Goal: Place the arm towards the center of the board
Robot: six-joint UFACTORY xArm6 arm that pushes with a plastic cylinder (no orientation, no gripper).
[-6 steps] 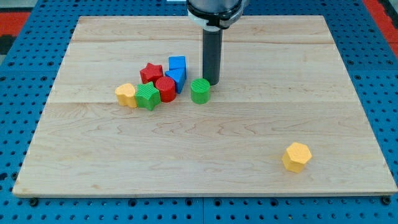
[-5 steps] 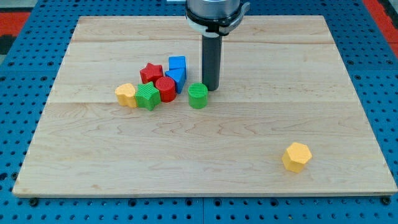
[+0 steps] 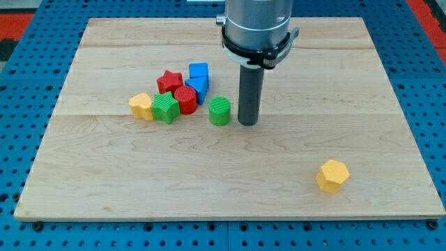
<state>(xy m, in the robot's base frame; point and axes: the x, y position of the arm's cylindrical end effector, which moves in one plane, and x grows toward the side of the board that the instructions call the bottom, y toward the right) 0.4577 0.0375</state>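
My tip [image 3: 247, 123] rests on the wooden board [image 3: 230, 174] near its middle, just to the right of a green cylinder [image 3: 220, 111], with a small gap between them. To the left of the cylinder lies a cluster: a red star [image 3: 168, 81], a red cylinder [image 3: 185, 99], two blue blocks [image 3: 198, 71] [image 3: 198, 87], a green star-like block [image 3: 165, 108] and a yellow block [image 3: 141, 106]. A yellow hexagonal block [image 3: 332, 175] sits alone at the view's lower right.
The board lies on a blue perforated table [image 3: 28, 70]. The arm's grey body [image 3: 256, 24] hangs over the board's upper middle.
My tip has moved down and to the right, from above the green cylinder to its right side. The green cylinder has slid a little to the lower left.
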